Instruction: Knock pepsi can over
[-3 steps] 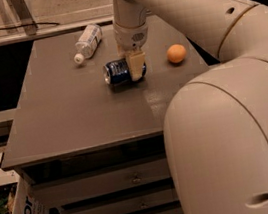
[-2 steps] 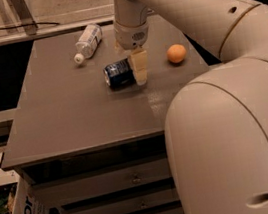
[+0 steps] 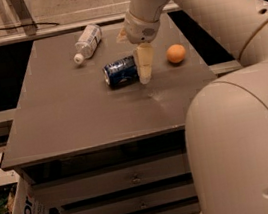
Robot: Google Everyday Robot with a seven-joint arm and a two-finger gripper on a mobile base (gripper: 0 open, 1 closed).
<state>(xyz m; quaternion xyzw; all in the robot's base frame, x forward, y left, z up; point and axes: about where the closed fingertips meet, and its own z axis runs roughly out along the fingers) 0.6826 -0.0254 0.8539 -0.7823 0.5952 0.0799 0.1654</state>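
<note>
Your gripper (image 3: 145, 68), whose spread I cannot tell, hangs just beside the toppled dark blue metal pepsi can (image 3: 120, 72); a nudge could roll it off the table (image 3: 75, 121).

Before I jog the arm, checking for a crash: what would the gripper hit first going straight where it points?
Probably the table top: the gripper points down, just beside the toppled pepsi can. Depth is unclear; it might graze the can.
</note>
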